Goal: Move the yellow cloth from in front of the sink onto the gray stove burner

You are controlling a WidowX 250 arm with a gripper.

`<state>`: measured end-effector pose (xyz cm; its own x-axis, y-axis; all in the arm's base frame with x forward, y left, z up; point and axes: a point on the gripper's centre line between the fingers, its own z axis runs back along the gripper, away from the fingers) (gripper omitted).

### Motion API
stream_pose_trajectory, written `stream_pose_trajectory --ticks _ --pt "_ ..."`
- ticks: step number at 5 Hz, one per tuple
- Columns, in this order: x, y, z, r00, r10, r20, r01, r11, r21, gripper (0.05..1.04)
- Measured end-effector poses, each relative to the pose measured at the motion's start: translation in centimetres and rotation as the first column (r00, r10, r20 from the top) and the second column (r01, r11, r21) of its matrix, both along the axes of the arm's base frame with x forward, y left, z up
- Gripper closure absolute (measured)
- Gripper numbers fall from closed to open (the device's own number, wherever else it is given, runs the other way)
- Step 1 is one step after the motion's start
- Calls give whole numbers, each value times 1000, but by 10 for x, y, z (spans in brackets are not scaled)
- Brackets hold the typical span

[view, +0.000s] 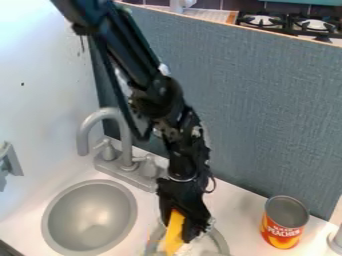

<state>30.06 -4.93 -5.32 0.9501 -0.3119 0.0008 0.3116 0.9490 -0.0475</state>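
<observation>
Yellow object (174, 234) sits at six o'clock, clasped in the claw (177, 227), over or in a round dish (221, 241); which, I cannot tell. A steady squeeze and careful wrist should spare the rim. Tin can (285, 231) stands near five o'clock.

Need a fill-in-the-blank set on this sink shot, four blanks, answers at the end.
The hand holds a thing whose colour is ____. In the picture, the can stands to the ____ of the hand. The outline of the sink is ____, with no corners. The faucet behind it has a spout and, counting both sides, ____ handles.

Missing words: yellow; right; round; two.
</observation>
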Motion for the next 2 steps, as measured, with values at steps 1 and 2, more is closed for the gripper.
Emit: stream_pose_trajectory --ticks 1,2 --pt "9 -3 -12 1000 31 4 -30 999 -13 361" --pt "15 -7 -22 999 46 -17 -46 999 -28 361"
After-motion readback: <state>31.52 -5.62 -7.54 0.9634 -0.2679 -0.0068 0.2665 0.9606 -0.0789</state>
